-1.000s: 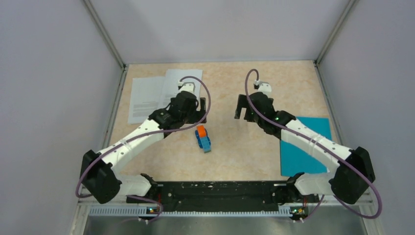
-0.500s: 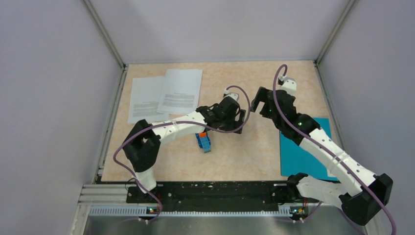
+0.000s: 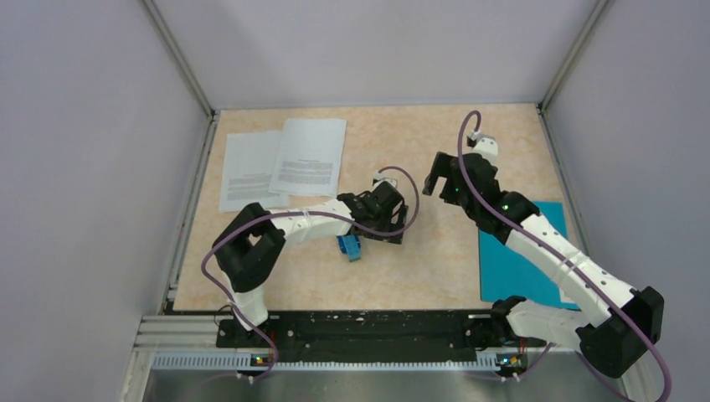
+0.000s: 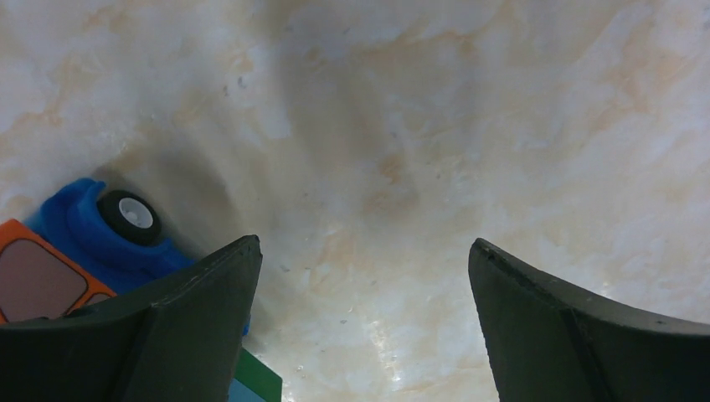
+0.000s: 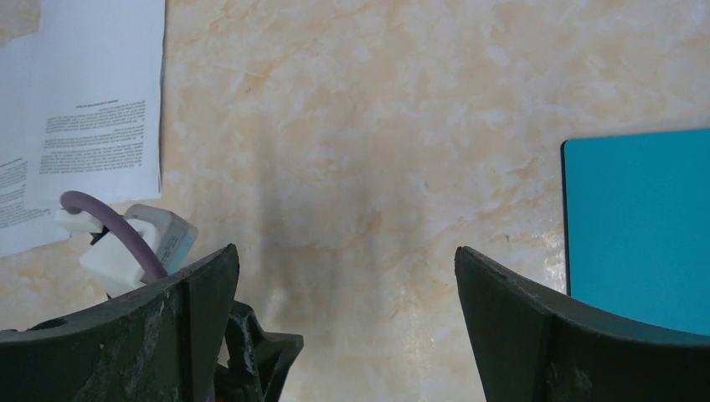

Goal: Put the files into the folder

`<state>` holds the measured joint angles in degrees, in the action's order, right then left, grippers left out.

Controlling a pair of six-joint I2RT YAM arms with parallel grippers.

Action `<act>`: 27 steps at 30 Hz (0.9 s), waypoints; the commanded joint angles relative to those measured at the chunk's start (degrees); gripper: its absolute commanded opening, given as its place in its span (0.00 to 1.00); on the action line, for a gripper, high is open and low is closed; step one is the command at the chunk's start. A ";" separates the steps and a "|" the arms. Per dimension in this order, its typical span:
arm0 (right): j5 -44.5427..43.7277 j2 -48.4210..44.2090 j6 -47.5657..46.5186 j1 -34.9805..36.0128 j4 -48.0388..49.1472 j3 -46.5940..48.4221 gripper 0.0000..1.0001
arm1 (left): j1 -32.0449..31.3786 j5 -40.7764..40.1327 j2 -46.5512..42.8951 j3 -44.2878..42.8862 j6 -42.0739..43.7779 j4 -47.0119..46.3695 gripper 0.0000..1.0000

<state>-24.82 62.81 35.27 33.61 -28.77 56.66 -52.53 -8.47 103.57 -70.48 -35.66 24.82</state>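
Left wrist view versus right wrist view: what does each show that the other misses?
Only the left wrist view shows the blue-and-orange toy car, beside the left gripper. Only the right wrist view shows the files, the teal folder and the left arm's cabled wrist, beyond the right gripper. Both show the marbled tabletop between open jaws.

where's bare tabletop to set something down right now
Bare tabletop lies along the far edge between the white printed paper sheets and the right gripper, and along the near strip between the blue-and-orange toy car and the teal flat folder. Crowded mid-table, where the left gripper hangs beside that car.
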 commanded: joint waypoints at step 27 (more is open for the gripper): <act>5.99 4.47 1.14 -0.16 4.56 -0.30 0.99 | 11.59 -5.92 -13.40 17.87 -3.01 1.96 0.98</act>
<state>-19.44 66.59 36.16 33.61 -26.22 56.51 -42.52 -12.86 93.01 -54.68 -38.48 25.06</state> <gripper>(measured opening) 0.985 0.983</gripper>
